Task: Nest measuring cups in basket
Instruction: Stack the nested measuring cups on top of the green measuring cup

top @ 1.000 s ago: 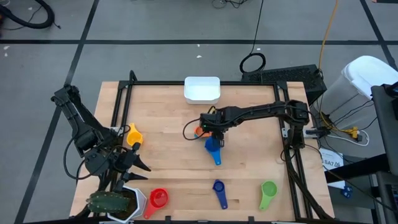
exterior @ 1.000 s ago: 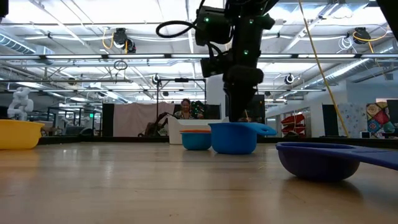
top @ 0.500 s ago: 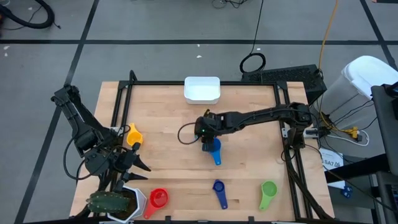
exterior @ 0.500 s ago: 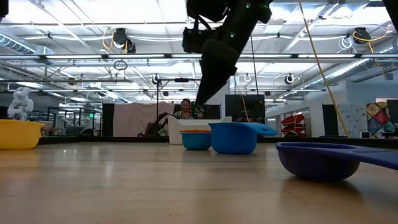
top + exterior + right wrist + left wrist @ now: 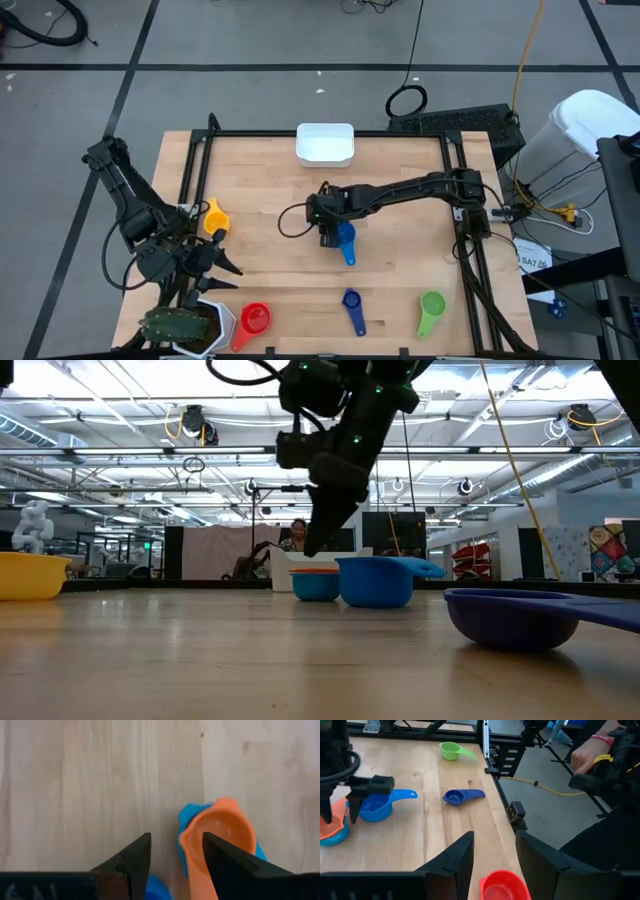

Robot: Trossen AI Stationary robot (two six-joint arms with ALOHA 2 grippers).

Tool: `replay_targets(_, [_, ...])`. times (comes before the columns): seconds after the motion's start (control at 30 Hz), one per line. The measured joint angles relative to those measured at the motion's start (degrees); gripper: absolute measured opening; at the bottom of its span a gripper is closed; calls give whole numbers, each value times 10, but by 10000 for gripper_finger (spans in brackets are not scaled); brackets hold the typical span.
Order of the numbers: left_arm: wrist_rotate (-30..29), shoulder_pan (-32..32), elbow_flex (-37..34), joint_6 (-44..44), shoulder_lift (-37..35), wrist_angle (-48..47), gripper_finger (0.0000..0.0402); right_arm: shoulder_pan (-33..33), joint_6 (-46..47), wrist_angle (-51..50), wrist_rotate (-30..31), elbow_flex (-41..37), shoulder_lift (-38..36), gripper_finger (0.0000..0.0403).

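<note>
My right gripper (image 5: 322, 222) is open and hangs tilted over the table's middle. Its fingers straddle the near rim of an orange cup nested in a light blue cup (image 5: 220, 834), just above it (image 5: 316, 582); no touch shows. A mid-blue cup (image 5: 344, 240) stands right beside the stack. On the table also sit a yellow cup (image 5: 214, 215), a red cup (image 5: 255, 320), a dark blue cup (image 5: 352, 305) and a green cup (image 5: 432, 308). The white basket (image 5: 325, 145) rests at the far edge. My left gripper (image 5: 495, 834) waits open near the left edge.
A white pot with a green plant (image 5: 190, 325) stands in the near left corner by the red cup. A black frame (image 5: 450, 170) rims the table. A person's hand (image 5: 587, 755) shows beyond the near edge. Bare wood lies between the basket and the stack.
My right gripper has moved toward the table's left edge and a little nearer, from over the mid-blue cup to over the orange-and-blue stack, and has tipped from upright to slanted. The cups have stayed in place.
</note>
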Motion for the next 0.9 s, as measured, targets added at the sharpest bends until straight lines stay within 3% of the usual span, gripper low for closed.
replay_targets(0.9, [0,0,0,-2,0,-2,150,-13,-5,0,-6,7,50,176])
